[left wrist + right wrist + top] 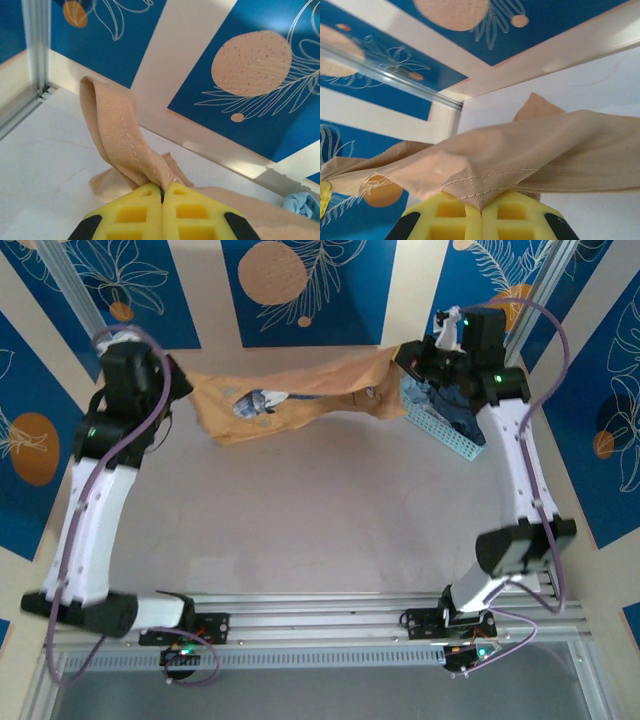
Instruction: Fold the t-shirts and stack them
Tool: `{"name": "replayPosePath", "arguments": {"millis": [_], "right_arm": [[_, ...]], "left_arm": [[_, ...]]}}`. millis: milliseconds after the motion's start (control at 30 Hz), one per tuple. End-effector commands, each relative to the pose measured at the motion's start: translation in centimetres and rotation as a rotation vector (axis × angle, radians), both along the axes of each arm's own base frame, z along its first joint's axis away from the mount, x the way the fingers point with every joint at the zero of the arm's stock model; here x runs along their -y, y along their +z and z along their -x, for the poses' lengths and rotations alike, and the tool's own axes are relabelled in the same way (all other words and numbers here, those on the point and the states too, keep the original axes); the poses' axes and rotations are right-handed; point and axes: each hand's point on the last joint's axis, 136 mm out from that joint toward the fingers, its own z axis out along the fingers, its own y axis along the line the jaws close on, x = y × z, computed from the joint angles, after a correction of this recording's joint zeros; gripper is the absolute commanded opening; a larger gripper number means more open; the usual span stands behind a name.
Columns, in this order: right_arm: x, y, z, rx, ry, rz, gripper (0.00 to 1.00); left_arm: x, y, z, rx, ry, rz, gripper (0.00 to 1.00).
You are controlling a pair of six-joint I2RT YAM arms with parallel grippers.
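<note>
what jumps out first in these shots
A tan tee hangs stretched at the far end of the table, pinched at each side by the shut left gripper and right gripper. By the right one sits a light-blue basket holding dark blue cloth.

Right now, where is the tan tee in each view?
Top external: tan tee stretched across the table's far side.
Left wrist: tan tee hem loops up from the left hand.
Right wrist: tan tee corner pinched in the right hand, spanning the frame.
Shared landmark: blue wall panels with orange discs.
</note>
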Motion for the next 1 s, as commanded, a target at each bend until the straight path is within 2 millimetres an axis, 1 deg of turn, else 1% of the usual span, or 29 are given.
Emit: {"name": "replayPosePath", "arguments": {"millis": [0, 67, 100, 167, 233, 267, 333, 367, 400, 433, 467, 533, 567, 600, 667, 700, 733, 767, 800, 833, 867, 900, 967], "right_arm": [[-1.0, 3.3, 4.6, 0.149, 0.071, 0.000, 0.00], [-1.3, 4.2, 7.1, 0.198, 0.084, -0.006, 0.00], [-1.3, 4.8, 8.4, 0.226, 0.083, -0.013, 0.00], [-1.0, 5.6, 10.1, 0.258, 0.074, -0.036, 0.00], [-0.8, 6.4, 11.1, 0.269, 0.063, -0.056, 0.00], [-0.8, 6.8, 11.3, 0.268, 0.060, -0.068, 0.00], [-0.7, 7.2, 10.7, 0.255, 0.043, -0.089, 0.00], [-0.7, 7.3, 10.0, 0.237, 0.031, -0.098, 0.00], [-0.6, 7.2, 9.0, 0.209, 0.014, -0.100, 0.00], [-0.6, 6.6, 7.7, 0.164, -0.006, -0.097, 0.00], [-0.6, 6.0, 6.3, 0.123, -0.024, -0.095, 0.00], [-0.8, 3.6, 2.7, 0.011, -0.055, -0.084, 0.00], [-0.8, 2.1, 0.6, -0.045, -0.073, -0.079, 0.00], [-0.8, 0.7, -1.6, -0.091, -0.086, -0.085, 0.00], [-0.7, -2.0, -5.5, -0.167, -0.119, -0.093, 0.00], [-0.5, -3.6, -7.5, -0.220, -0.140, -0.094, 0.00], [-0.4, -5.6, -9.2, -0.288, -0.151, -0.099, 0.08], [-0.2, -7.2, -10.8, -0.348, -0.159, -0.108, 0.29], [0.1, -9.0, -12.0, -0.405, -0.175, -0.102, 0.44], [0.2, -10.2, -12.7, -0.437, -0.183, -0.094, 0.51], [0.3, -11.1, -13.3, -0.455, -0.190, -0.079, 0.59], [0.3, -11.8, -13.4, -0.475, -0.200, -0.064, 0.67], [0.4, -13.3, -12.9, -0.528, -0.209, -0.044, 0.74]], "left_arm": [[-1.8, 3.9, 4.1, 0.179, 0.051, 0.039, 0.00], [-2.5, 5.5, 6.4, 0.249, 0.056, 0.055, 0.00], [-2.7, 6.3, 7.3, 0.278, 0.056, 0.056, 0.00], [-2.9, 8.1, 8.2, 0.330, 0.052, 0.059, 0.00], [-2.9, 9.7, 8.2, 0.364, 0.049, 0.054, 0.00], [-2.7, 10.4, 7.7, 0.375, 0.045, 0.048, 0.00], [-2.1, 11.4, 6.0, 0.374, 0.033, 0.033, 0.00], [-1.7, 11.8, 4.6, 0.367, 0.028, 0.026, 0.00], [-1.2, 11.8, 2.9, 0.350, 0.025, 0.013, 0.00], [-0.8, 11.5, 1.0, 0.322, 0.028, -0.004, 0.00], [-0.6, 10.9, -1.1, 0.280, 0.043, -0.022, 0.00], [0.1, 8.7, -6.0, 0.199, 0.043, -0.042, 0.00], [0.4, 7.4, -8.7, 0.163, 0.042, -0.051, 0.00], [0.8, 5.6, -11.5, 0.125, 0.039, -0.059, 0.00], [1.3, 2.2, -16.5, 0.063, 0.027, -0.061, 0.00], [1.6, 0.0, -19.1, 0.022, 0.015, -0.059, 0.00], [1.7, -2.1, -21.0, -0.017, 0.005, -0.053, 0.11], [1.9, -4.2, -22.8, -0.055, -0.017, -0.032, 0.37], [2.0, -6.7, -24.1, -0.102, -0.029, -0.007, 0.59], [1.9, -8.3, -24.8, -0.136, -0.032, 0.012, 0.65], [2.0, -9.7, -25.1, -0.175, -0.038, 0.032, 0.67], [2.1, -10.7, -25.0, -0.205, -0.045, 0.037, 0.69], [2.7, -12.0, -24.1, -0.265, -0.068, 0.040, 0.69]]}}
